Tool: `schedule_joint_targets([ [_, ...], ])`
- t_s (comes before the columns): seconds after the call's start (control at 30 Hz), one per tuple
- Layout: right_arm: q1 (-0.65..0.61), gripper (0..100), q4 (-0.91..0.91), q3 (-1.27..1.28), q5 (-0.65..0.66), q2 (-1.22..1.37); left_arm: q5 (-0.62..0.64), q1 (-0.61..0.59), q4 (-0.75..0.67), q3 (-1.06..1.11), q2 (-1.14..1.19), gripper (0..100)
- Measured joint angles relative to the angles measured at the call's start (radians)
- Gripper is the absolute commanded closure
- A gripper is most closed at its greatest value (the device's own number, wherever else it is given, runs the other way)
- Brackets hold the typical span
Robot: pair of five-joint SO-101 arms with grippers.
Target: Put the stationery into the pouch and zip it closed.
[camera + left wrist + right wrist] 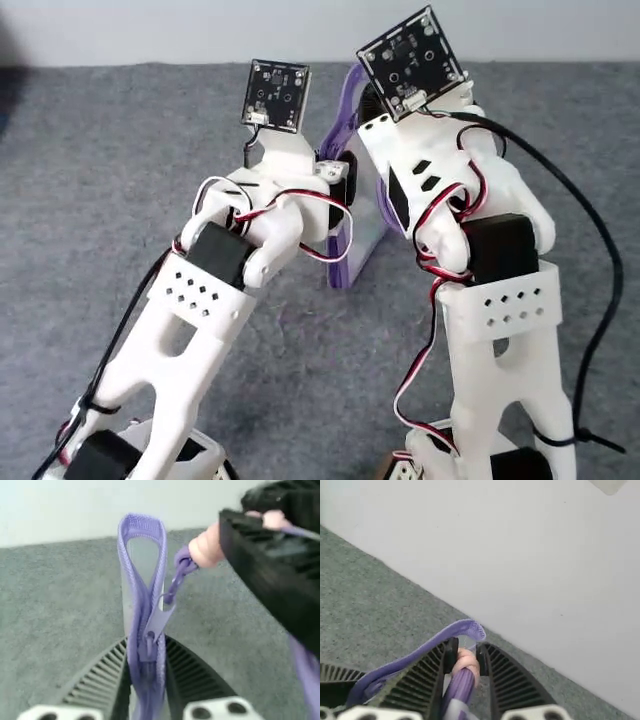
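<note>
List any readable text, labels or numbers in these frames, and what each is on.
Readable text: none.
Tiny marks on the camera boards: too small to read.
No print seen on the pouch, slider or bead.

High view overhead; wrist views (close) share pouch [141, 600].
</note>
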Motion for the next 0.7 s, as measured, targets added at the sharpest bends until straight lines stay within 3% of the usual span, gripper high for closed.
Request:
schedule_joint_targets([
  [0.17,0.028,99.1,-0.002,-0.005,0.002,0.000,-0.023,-0.005,0.129,0.043,-0.094,99],
  [0.47,0.023,99.1,0.005,-0.005,0.003,0.000,-0.025,-0.008,0.072,0.187,-0.199,98],
  [0.57,-0.005,99.1,0.120,-0.012,-0.020,0.000,-0.025,-0.008,0.060,0.187,-0.201,98],
  [0.7,-0.051,98.5,0.336,-0.031,-0.157,-0.011,-0.025,-0.008,0.040,0.193,-0.201,99],
])
